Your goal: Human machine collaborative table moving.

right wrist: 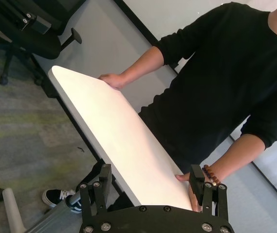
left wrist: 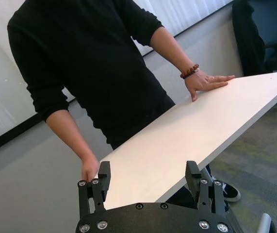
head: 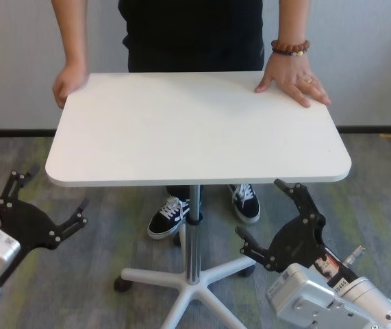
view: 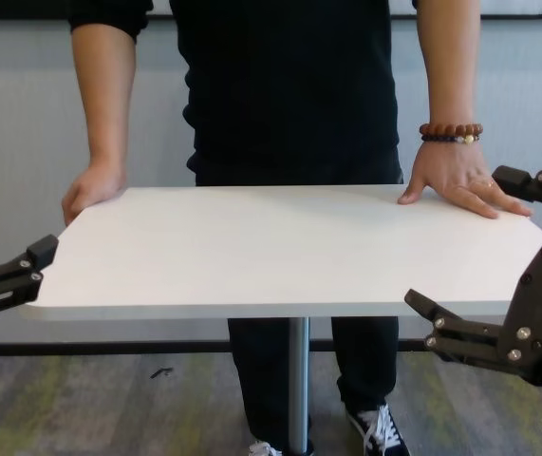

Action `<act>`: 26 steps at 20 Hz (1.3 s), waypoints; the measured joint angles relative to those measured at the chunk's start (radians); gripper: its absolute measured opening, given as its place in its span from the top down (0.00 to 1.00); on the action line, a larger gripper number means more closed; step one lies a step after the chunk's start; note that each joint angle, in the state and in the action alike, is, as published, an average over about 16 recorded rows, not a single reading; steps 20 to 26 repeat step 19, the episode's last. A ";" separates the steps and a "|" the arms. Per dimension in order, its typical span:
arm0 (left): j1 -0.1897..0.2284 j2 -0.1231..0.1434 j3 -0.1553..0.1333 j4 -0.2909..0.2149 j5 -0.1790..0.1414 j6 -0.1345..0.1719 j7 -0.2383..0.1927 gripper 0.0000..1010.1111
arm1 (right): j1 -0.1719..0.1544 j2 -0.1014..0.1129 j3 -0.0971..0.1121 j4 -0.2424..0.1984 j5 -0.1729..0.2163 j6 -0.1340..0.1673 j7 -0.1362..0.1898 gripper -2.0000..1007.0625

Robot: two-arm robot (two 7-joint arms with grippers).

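- Wall (head: 17, 62) behind: plain pale grey, w/ a dark baseboard (head: 14, 132) along the bottom.
- Floor: grey carpet (head: 106, 226) w/ yellow-green streaks.
- Black office chair (right wrist: 29, 34) on castors, off to one side, near the wall.
- 2nd dark chair (left wrist: 262, 43) in the far corner, other side.
- Bright window strip (left wrist: 187, 12) above the wall; even daylight, soft shadows.

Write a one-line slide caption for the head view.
Person holds the white table's far edge; both pincers open near it.
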 joint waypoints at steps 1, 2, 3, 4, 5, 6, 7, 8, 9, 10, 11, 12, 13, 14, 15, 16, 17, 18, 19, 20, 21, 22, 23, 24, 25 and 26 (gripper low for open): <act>0.000 0.000 0.000 0.000 0.000 0.000 0.000 0.01 | 0.000 0.000 0.000 0.000 0.000 0.000 0.000 0.00; 0.000 0.000 0.000 0.000 0.000 0.000 0.000 0.01 | 0.000 0.000 0.000 0.000 0.000 0.000 0.000 0.00; 0.000 0.000 0.000 0.000 0.000 0.000 0.000 0.01 | 0.000 0.000 0.000 0.000 0.001 0.000 0.000 0.00; 0.000 0.000 0.000 -0.001 0.000 0.000 0.000 0.01 | 0.000 0.000 0.000 0.000 0.001 0.000 0.001 0.00; 0.000 0.000 0.000 -0.001 0.000 0.000 0.000 0.01 | 0.000 0.000 0.000 0.000 0.001 0.000 0.001 0.00; 0.000 0.000 0.000 -0.001 -0.001 0.001 0.000 0.01 | 0.000 0.000 0.000 0.000 0.001 0.000 0.001 0.00; 0.000 0.000 0.000 -0.001 -0.001 0.001 0.000 0.01 | 0.000 0.000 0.000 -0.001 0.001 0.000 0.001 0.00; 0.000 0.001 0.000 -0.001 -0.001 0.001 0.000 0.01 | 0.000 0.000 0.000 -0.001 0.001 0.001 0.001 0.00; 0.000 0.001 0.000 -0.001 -0.001 0.001 0.000 0.01 | 0.000 0.000 0.000 -0.001 0.001 0.001 0.001 0.00; 0.000 0.001 0.000 -0.001 -0.001 0.001 0.000 0.01 | 0.000 0.000 0.000 -0.001 0.002 0.001 0.001 0.00; 0.000 0.001 0.000 -0.001 -0.001 0.001 0.000 0.01 | 0.000 0.000 0.000 -0.001 0.002 0.001 0.001 0.00; 0.000 0.001 0.000 -0.001 -0.001 0.001 0.000 0.01 | 0.000 0.000 0.000 -0.001 0.002 0.001 0.001 0.00; 0.000 0.001 0.000 -0.001 -0.001 0.001 0.000 0.01 | 0.000 0.000 0.000 -0.001 0.002 0.001 0.001 0.00; 0.000 0.001 0.000 -0.001 -0.001 0.001 0.000 0.01 | 0.000 0.000 0.000 -0.001 0.002 0.001 0.001 0.00; 0.000 0.001 0.000 -0.001 -0.001 0.001 0.000 0.01 | 0.000 0.000 0.000 -0.001 0.002 0.001 0.001 0.00; 0.000 0.001 0.000 -0.001 -0.001 0.001 0.000 0.01 | 0.000 0.000 0.000 -0.001 0.002 0.001 0.001 0.00; 0.000 0.001 0.000 -0.002 -0.001 0.001 0.000 0.01 | 0.000 0.000 0.000 -0.001 0.002 0.001 0.001 0.00; 0.000 0.001 0.000 -0.002 -0.001 0.001 0.000 0.01 | 0.000 0.000 0.000 -0.001 0.002 0.001 0.001 0.00; 0.000 0.001 0.000 -0.002 -0.001 0.001 0.000 0.01 | 0.000 0.000 0.000 -0.001 0.002 0.001 0.001 0.00; 0.000 0.001 0.000 -0.002 -0.001 0.001 0.000 0.01 | 0.000 0.000 0.000 -0.001 0.002 0.001 0.001 0.00; 0.000 0.001 0.000 -0.002 -0.001 0.001 0.000 0.01 | 0.000 0.000 0.000 -0.001 0.002 0.001 0.001 0.00; 0.000 0.001 0.000 -0.002 -0.001 0.001 0.000 0.01 | 0.000 0.000 0.000 -0.001 0.002 0.001 0.001 0.00; 0.000 0.001 0.000 -0.002 -0.001 0.001 0.000 0.01 | 0.000 0.000 0.000 -0.001 0.002 0.001 0.001 0.00; 0.000 0.001 0.000 -0.002 -0.001 0.001 0.000 0.01 | 0.000 0.000 0.000 -0.001 0.002 0.001 0.001 0.00; 0.000 0.001 0.000 -0.002 -0.001 0.001 0.000 0.01 | 0.000 0.000 0.000 -0.001 0.002 0.001 0.001 0.00; 0.000 0.001 0.000 -0.002 -0.001 0.001 0.000 0.01 | 0.000 0.000 0.000 -0.001 0.002 0.001 0.001 0.00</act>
